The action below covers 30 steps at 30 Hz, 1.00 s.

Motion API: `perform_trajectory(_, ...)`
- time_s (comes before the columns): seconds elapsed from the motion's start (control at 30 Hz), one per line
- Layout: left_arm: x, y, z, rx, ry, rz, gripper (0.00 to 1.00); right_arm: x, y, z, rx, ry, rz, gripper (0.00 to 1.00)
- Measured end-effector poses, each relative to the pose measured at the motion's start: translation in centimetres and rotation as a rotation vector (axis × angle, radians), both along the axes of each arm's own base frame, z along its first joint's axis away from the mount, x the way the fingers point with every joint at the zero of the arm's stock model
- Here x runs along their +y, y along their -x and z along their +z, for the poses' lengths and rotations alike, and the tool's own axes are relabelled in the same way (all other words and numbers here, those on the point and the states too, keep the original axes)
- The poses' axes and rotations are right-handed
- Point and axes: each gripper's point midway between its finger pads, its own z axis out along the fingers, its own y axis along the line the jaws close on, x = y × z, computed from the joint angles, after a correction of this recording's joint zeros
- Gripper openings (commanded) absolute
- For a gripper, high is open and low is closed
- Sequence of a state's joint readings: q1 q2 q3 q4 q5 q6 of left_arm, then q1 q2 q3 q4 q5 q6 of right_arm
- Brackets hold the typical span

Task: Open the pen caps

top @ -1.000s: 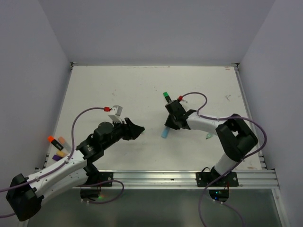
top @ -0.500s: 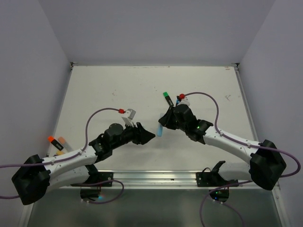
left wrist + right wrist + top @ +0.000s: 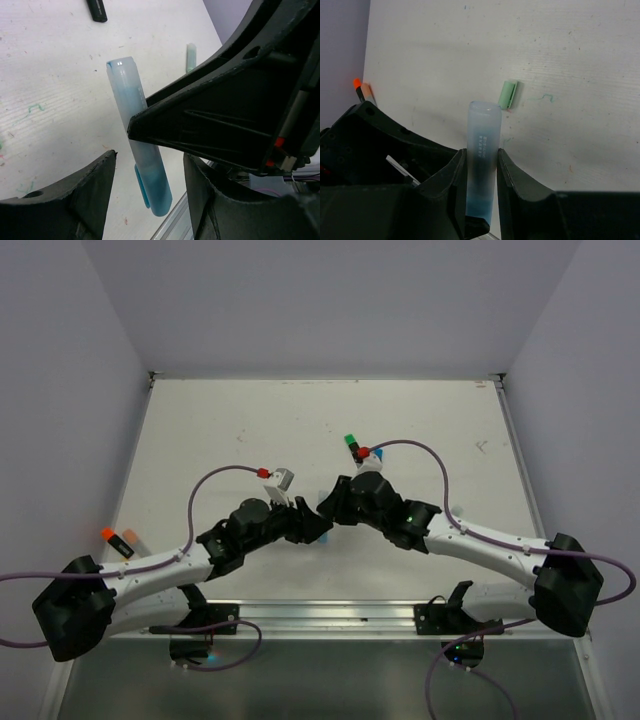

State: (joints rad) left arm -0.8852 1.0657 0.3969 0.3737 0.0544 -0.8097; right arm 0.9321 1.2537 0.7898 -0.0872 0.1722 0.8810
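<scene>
A light-blue marker [image 3: 482, 145] hangs above the table with my right gripper [image 3: 481, 152] shut on its barrel. Its darker blue pen cap [image 3: 156, 192] points toward the near rail. My left gripper [image 3: 150, 170] is open, and its fingers [image 3: 87, 192] stand on either side of that cap without touching it. From above, the two grippers meet at mid-table, left gripper [image 3: 316, 527] against right gripper [image 3: 330, 508], and the marker is almost hidden between them. A loose mint pen cap [image 3: 508, 94] lies on the table.
A marker with a green cap [image 3: 350, 443] lies behind the right gripper. Orange-capped markers [image 3: 108, 536] rest by the left table edge. A black marker [image 3: 96, 9] lies further off. The metal rail [image 3: 380, 615] runs along the near edge.
My right arm has swung left carrying the light-blue marker. My left arm has reached right, so its open fingers now flank the marker's cap end.
</scene>
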Motion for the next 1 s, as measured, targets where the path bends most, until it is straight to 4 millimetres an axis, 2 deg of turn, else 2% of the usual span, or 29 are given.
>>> perform_trajectory(0.53,-0.2,0.2,0.3,-0.005,0.021,-0.01,0.51,0.1,-0.2,0.5,-0.026,0.006,-0.02,0.0)
perform_trajectory(0.83,-0.6,1.0,-0.6,0.013,0.027,-0.041,0.5,0.1,-0.1,0.9,-0.037,0.0,-0.025,0.0)
perform_trajectory(1.0,-0.7,1.0,-0.5,0.011,0.035,-0.047,0.44,-0.1,-0.3,1.4,-0.05,-0.009,-0.035,0.0)
